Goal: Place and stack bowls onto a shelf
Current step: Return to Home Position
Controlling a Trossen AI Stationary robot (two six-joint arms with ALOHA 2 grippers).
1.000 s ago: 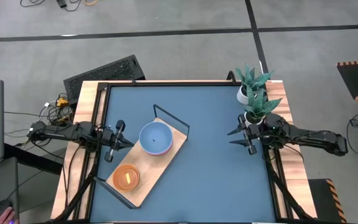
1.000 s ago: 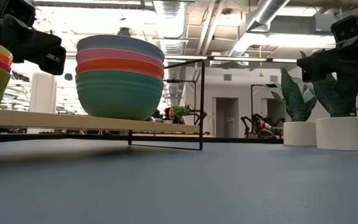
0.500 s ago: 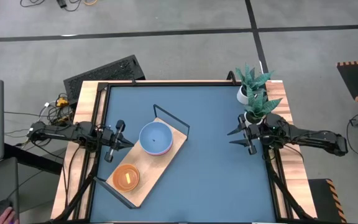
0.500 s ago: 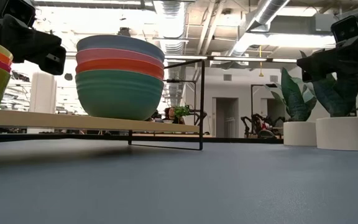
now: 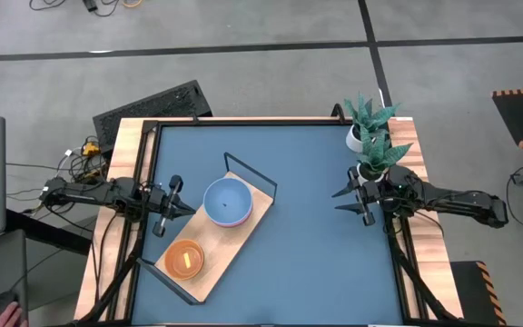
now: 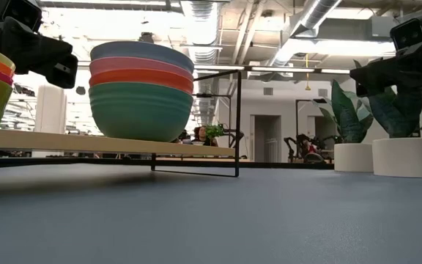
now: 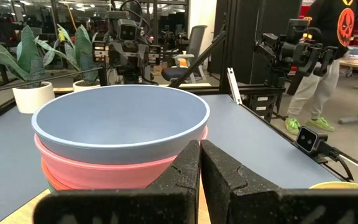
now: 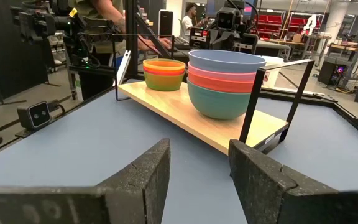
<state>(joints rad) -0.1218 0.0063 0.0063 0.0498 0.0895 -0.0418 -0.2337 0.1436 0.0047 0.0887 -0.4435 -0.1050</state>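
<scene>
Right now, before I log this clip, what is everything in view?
Table: one, blue.
Shelf: one, light wood, black frame, table's left half.
Large bowls: four, teal, orange, pink, blue topmost, stacked on shelf.
Small bowls: one stack, orange upper, lime lowest, shelf's other end; count unclear.
Potted plants: two, green in white pots, table's right edge.
Left gripper: one, dark, shut, beside shelf.
Right gripper: one, dark, open, near plants.

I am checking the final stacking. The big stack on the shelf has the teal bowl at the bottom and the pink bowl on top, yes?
No. The low view shows the pale blue bowl on top; the pink bowl sits under it. The teal bowl is at the bottom.
</scene>
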